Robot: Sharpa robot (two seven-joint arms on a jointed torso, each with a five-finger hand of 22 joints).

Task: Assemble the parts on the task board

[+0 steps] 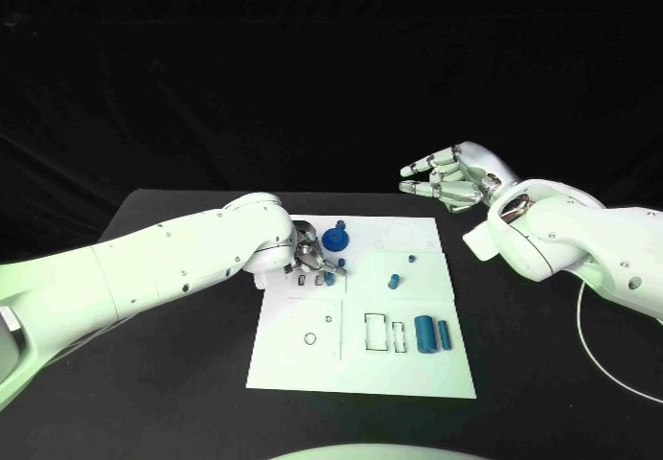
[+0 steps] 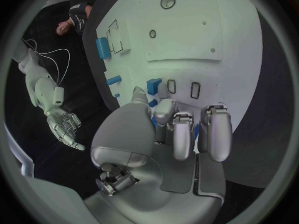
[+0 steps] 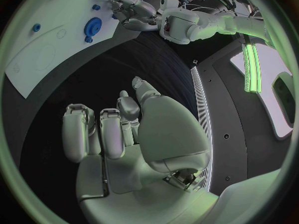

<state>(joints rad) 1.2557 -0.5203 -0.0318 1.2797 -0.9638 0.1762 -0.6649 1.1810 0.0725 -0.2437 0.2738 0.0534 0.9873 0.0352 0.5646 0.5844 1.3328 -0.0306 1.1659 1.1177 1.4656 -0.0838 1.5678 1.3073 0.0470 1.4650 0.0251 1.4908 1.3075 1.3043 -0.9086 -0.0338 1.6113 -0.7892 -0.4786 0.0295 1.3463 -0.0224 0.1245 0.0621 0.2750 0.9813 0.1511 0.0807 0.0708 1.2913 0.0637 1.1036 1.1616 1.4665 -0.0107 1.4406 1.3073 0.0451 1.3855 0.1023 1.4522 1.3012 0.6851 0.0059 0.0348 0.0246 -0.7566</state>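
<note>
The white task board lies mid-table. My left hand hovers low over its far left part, fingers curled. A small blue part sits between its thumb and a finger, close to two small rectangular slots. Just beyond that hand a blue gear stands on the board. Two small blue pegs stand in the board's middle. Two blue cylinders lie side by side toward the right edge. My right hand is raised past the board's far right corner, fingers nearly closed and holding nothing.
Black table surrounds the board on all sides. A thin white cable runs along the table at the right. In the right wrist view the gear and my left hand appear far off over the board.
</note>
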